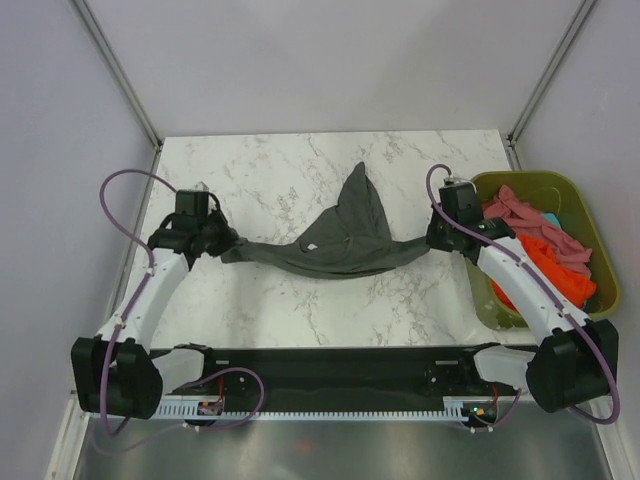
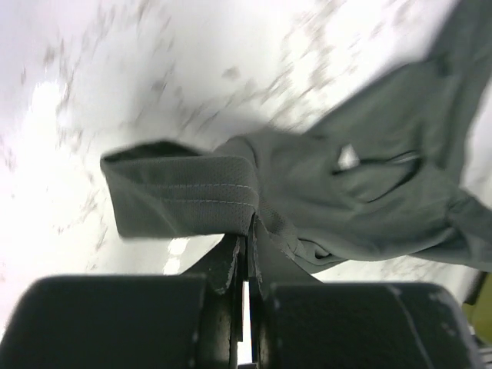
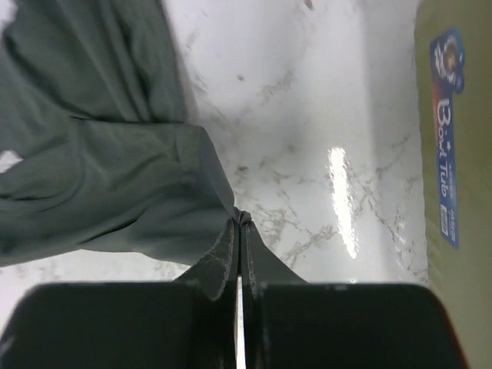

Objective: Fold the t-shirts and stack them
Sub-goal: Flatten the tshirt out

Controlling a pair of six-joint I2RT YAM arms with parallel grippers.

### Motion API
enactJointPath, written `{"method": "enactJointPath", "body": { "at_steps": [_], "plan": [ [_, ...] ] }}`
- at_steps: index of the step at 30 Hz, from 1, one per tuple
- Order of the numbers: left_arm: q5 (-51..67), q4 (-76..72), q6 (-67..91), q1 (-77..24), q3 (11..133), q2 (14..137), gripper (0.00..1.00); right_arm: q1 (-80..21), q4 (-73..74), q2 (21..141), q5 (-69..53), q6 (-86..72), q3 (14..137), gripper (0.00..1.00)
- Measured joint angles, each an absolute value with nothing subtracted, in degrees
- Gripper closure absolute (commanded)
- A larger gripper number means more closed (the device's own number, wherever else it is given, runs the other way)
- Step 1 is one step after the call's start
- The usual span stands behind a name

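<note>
Left wrist: shows left claw [image 2: 246, 234] clenched, jaws nearly touching, pinching a stitched hem of grey tee [image 2: 346, 184]. Leaves a folded band of hem sticking out left of the fingertips, with the bulk of the cloth running off to the right over table [image 2: 115, 77]; blurred only farther off.

Right wrist: shows right claw [image 3: 240, 223] also clenched, on a bunched edge of that tee, with cloth spreading up and left from the pinch. Gives bare marble ahead and to the right of the fingers, then the wall of bin [image 3: 453, 231], with a blue label, along the right edge of view.

Top external: places the two claws well apart, left one near the table's left edge, right one near the bin's left wall, with the tee stretched between them as a band across mid-table. Shows a pointed flap of cloth reaching from the band towards the far edge, right of centre. Leaves open marble beyond the band on the far left, and in front of it towards the arm bases. Bounds the table with grey walls at left, back and right. Shows orange tee [image 1: 562, 272] and pink tee [image 1: 525, 212] heaped in the bin at the table's right edge, apart from the grey one.
</note>
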State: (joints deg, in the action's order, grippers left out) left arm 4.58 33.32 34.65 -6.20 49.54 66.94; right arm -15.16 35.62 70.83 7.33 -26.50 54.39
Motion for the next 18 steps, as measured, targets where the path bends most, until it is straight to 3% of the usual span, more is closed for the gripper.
{"method": "enactJointPath", "body": {
  "at_steps": [11, 18],
  "plan": [
    [7.2, 31.0, 27.8, -6.2, 80.8, 59.3, 0.98, -15.2, 36.9, 58.7, 1.1, -25.7, 79.2, 1.0],
    [9.0, 30.5, 22.0, -6.2, 91.9, 62.2, 0.98, -15.2, 36.6, 49.8, -3.9, -28.8, 80.1, 1.0]
  ]
}}
